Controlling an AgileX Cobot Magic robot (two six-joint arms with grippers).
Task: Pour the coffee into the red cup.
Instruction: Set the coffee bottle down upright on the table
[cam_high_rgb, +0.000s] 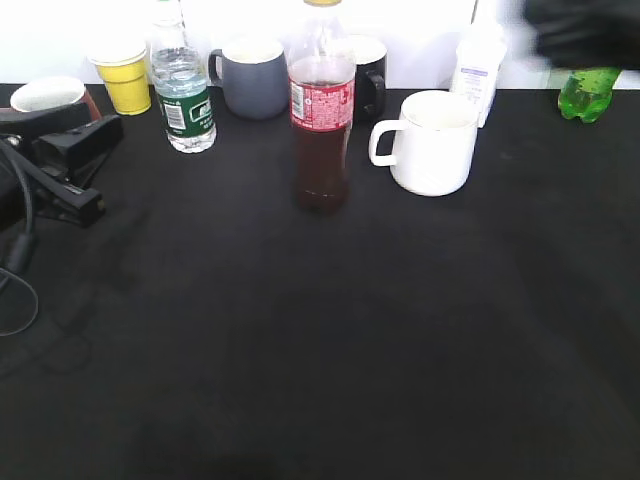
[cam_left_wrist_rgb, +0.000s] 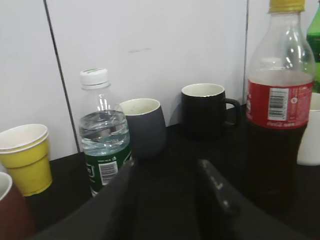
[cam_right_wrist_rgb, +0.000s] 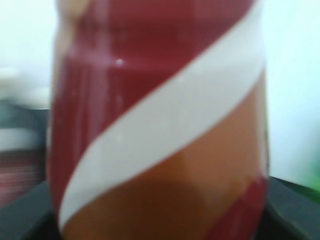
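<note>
The coffee container (cam_right_wrist_rgb: 160, 125) fills my right wrist view: glossy red, crossed by a slanting white band, with an orange-brown patch below. It looks smooth and probably slick, rigid enough for a firm squeeze around the middle of the body, and heavier if full. Dark finger parts sit on either side of it at the bottom corners, but the picture is too blurred for me to tell whether the right claw is actually pinching it.

The left claw (cam_left_wrist_rgb: 167, 170) is spread, holding nothing. The red cup (cam_high_rgb: 48, 95) stands at the table's far left edge, beside the left arm.
</note>
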